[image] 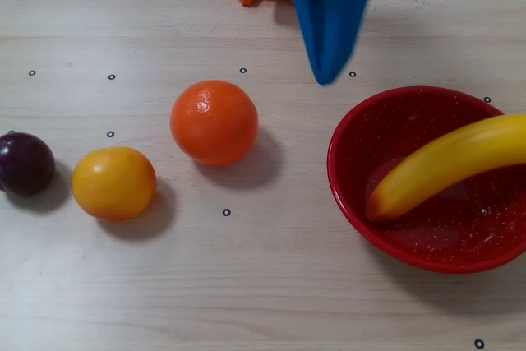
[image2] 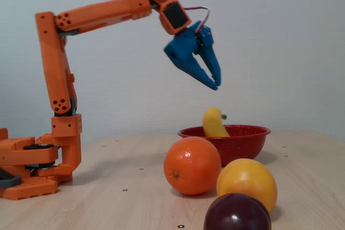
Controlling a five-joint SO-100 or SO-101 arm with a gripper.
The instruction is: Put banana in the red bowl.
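The yellow banana [image: 448,163] lies inside the red speckled bowl [image: 386,117] at the right of the overhead view, one end on the bowl's floor, the other over the right rim. In the fixed view the banana [image2: 213,123] sticks up out of the bowl [image2: 245,143]. My blue gripper [image2: 215,85] hangs in the air well above the bowl, empty, fingertips close together. In the overhead view the gripper [image: 326,78] points down just behind the bowl's far-left rim.
An orange [image: 214,122], a yellow-orange round fruit [image: 113,182] and a dark plum [image: 25,163] lie in a row left of the bowl. The orange arm base [image2: 29,171] stands at the table's far edge in the overhead view.
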